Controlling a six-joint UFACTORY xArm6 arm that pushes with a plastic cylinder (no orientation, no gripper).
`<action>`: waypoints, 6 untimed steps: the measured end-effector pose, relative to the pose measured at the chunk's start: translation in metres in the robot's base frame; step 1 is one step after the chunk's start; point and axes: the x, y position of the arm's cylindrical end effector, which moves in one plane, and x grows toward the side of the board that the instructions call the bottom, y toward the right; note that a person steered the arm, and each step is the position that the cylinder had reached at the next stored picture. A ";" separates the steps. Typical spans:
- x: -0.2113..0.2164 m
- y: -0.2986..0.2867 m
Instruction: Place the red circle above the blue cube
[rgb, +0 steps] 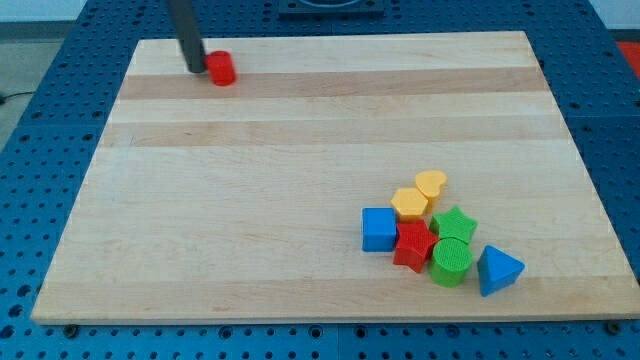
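The red circle (221, 68) is a small red cylinder near the top left of the wooden board (250, 200). My tip (195, 69) is just left of it, touching or nearly touching its left side. The blue cube (378, 229) sits far away at the lower right, at the left edge of a cluster of blocks.
The cluster by the blue cube holds a red star (414, 245), a green cylinder (451, 262), a green star (455, 224), a blue triangle (497, 270), a yellow hexagon (410, 204) and a yellow heart (431, 185). A blue perforated table surrounds the board.
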 end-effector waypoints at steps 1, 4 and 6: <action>0.008 0.057; 0.062 0.146; 0.088 0.185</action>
